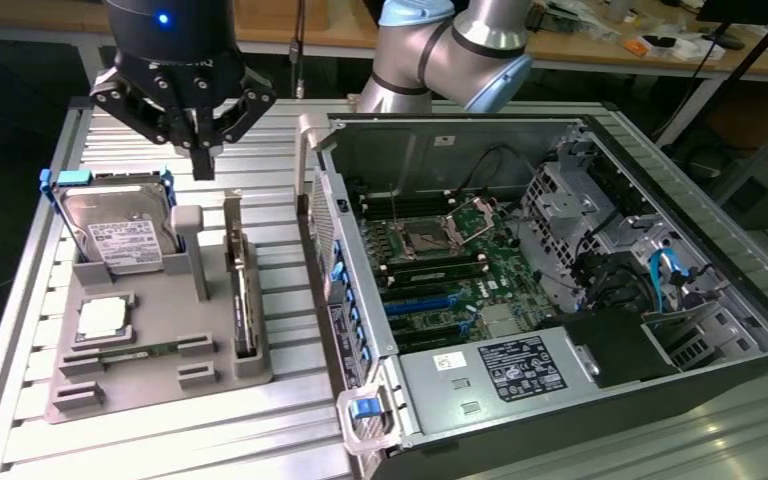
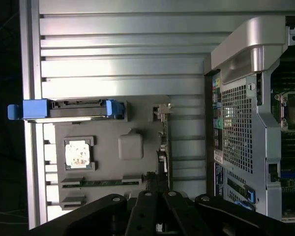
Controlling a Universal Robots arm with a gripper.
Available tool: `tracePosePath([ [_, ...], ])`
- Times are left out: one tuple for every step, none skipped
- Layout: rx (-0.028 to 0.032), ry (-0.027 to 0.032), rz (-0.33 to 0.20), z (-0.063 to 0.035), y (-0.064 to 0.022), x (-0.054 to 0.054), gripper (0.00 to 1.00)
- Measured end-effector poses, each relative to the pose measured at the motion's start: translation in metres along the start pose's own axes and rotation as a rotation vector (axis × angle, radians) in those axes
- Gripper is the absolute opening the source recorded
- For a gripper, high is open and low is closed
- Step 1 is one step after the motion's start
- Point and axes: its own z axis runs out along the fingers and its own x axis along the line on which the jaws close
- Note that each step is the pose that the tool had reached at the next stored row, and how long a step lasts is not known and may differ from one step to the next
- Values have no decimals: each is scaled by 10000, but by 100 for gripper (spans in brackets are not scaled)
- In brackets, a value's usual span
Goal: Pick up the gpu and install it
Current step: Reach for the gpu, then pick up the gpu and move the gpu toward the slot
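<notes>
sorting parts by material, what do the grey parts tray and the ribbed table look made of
The matte grey moulded parts tray looks like plastic: dull, uniform, no glints. The ribbed silver table looks like aluminium extrusion: bright sheen, straight slots.

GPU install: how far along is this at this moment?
Nothing done yet: the gpu stands on edge in the grey holder, untouched. The hand hovers above the holder, shut and empty. Pickup and seating in the open computer case remain.
</notes>
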Motion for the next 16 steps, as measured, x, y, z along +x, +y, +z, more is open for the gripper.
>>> tracePosePath([
  [1, 0, 0, 0, 0, 0, 11],
  [0, 0, -1, 0, 0, 0, 11],
  [0, 0, -1, 0, 0, 0, 11],
  [1, 1, 0, -1, 0, 0, 11],
  [1, 1, -1, -1, 0, 0, 11],
  [1, 0, -1, 0, 0, 0, 11],
  [1, 1, -1, -1, 0, 0, 11],
  [1, 0, -1, -1, 0, 0, 11],
  [1, 1, -1, -1, 0, 0, 11],
  [1, 0, -1, -1, 0, 0, 11],
  [1, 0, -1, -1, 0, 0, 11],
  [1, 0, -1, -1, 0, 0, 11],
  [1, 0, -1, -1, 0, 0, 11],
  [1, 0, -1, -1, 0, 0, 11],
  [1, 0, 0, -1, 0, 0, 11],
  [1, 0, -1, -1, 0, 0, 17],
])
